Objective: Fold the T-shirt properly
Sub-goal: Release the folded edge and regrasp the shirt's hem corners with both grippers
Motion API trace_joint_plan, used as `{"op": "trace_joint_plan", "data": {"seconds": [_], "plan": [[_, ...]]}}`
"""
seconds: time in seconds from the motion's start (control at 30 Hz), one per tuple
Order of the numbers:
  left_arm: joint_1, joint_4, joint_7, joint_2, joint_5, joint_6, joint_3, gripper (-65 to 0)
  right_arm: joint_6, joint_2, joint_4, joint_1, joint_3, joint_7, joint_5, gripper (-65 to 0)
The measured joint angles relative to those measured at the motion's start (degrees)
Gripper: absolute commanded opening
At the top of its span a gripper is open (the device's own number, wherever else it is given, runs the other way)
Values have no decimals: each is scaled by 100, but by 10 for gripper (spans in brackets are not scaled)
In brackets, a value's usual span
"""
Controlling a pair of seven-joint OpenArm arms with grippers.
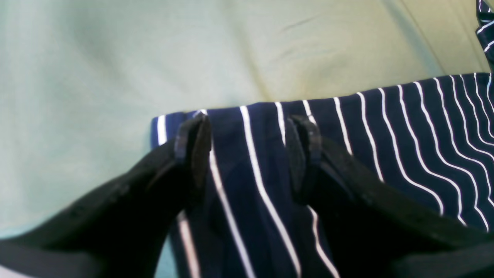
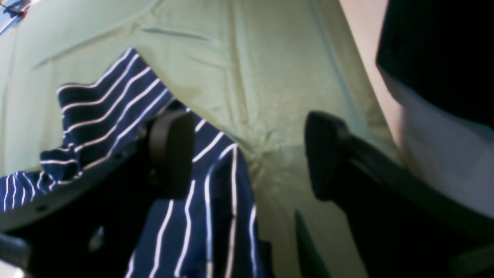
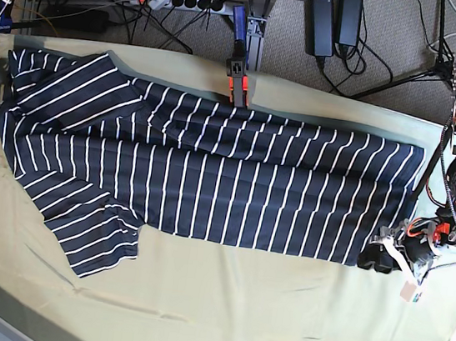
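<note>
Two arms on this one, and the shirt (image 3: 209, 189) is sprawled sideways across the bench (image 3: 277, 311), one sleeve kicked out. Left end effector (image 1: 245, 150) sits spread over the hem corner, probably lining up a pinch for a fold. Right end effector (image 2: 249, 154) is wide too, beside the collar-end edge, likely waiting its turn. Can't tell if the left tips touch cloth; the wrist views crop most of the shirt.

I can read no text, label, brand, number or sign anywhere in my three views, whether near my end effectors or farther off.
</note>
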Motion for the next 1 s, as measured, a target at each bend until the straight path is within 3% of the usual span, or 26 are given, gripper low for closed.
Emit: {"op": "trace_joint_plan", "data": {"seconds": [0.23,0.4,0.6,0.9,1.0], "plan": [[-208,2,262,195,739,726,-11,-308,0,2,0,15,0,-44,31,-214],[-208,2,260,367,1095,885,4,-308,0,-31,0,44,0,-114,284,-214],[-225,2,260,354,1427,1292,0,-308,0,-466,0,175,7,-164,323,-214],[-302,2,326,2,1449,1528,-2,-308,4,-981,308,603,17,-332,302,-214],[-299,2,546,-28,1078,1526,-4,-308,4,-1073,323,695,-31,-391,299,-214]]}}
